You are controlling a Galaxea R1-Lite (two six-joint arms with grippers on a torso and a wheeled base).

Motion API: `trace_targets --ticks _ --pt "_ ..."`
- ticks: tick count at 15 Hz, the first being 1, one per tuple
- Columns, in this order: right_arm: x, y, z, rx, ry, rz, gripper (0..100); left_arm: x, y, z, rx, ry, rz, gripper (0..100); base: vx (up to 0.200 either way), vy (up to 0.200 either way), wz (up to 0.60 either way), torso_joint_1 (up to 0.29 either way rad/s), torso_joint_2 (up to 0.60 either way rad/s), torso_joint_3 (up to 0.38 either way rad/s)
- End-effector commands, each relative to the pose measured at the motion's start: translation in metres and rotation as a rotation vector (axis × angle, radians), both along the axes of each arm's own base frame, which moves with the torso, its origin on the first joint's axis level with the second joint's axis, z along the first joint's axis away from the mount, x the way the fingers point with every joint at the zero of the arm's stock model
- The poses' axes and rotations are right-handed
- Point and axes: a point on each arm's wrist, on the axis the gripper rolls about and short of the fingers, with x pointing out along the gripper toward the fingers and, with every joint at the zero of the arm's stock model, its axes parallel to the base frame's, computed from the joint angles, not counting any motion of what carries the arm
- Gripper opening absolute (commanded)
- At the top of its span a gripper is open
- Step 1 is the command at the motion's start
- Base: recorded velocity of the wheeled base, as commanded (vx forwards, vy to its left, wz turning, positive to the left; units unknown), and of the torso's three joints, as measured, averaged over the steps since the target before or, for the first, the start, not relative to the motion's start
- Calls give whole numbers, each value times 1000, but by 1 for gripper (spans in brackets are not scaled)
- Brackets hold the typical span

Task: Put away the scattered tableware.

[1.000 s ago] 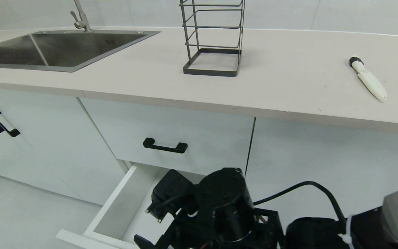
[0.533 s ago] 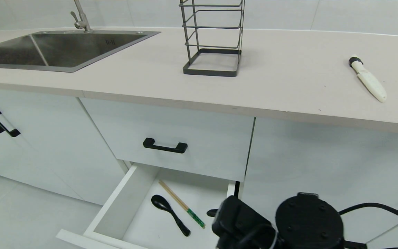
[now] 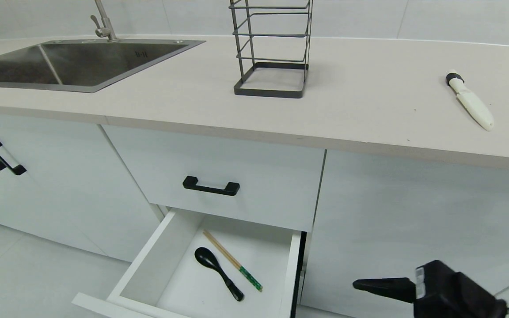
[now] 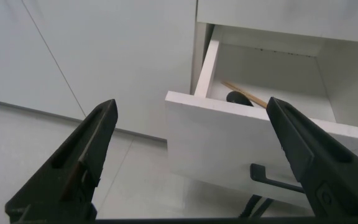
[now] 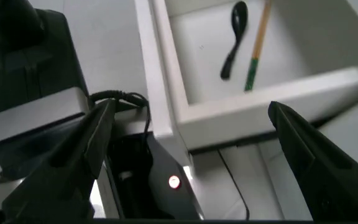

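Drawer (image 3: 148,260), 6 o'clock: pulled out, its top uncovered for entry from above. The upper drawer front (image 3: 245,176) overhangs its rear edge. Inside, spoon (image 3: 217,269) and chopsticks (image 3: 232,260) lie close together near the middle, with bare floor on either side up to the walls. Worktop (image 3: 369,101): rack (image 3: 268,92) stands at 12 o'clock, sink (image 3: 77,62) is sunk in at 10 o'clock, and knife (image 3: 471,102) lies flat at 2 o'clock. A broad level passage separates rack and knife.

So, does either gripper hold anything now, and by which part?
Nothing is held. The left gripper and the right gripper are both open and empty. The spoon and chopsticks lie in the drawer.
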Motion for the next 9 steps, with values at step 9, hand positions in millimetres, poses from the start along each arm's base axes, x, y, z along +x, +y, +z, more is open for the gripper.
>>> trace_targets --ticks 9 --pt "-91 -138 -12 196 -260 -558 100 0 0 0 29 2 -4 100 0 0 0 0 0 0"
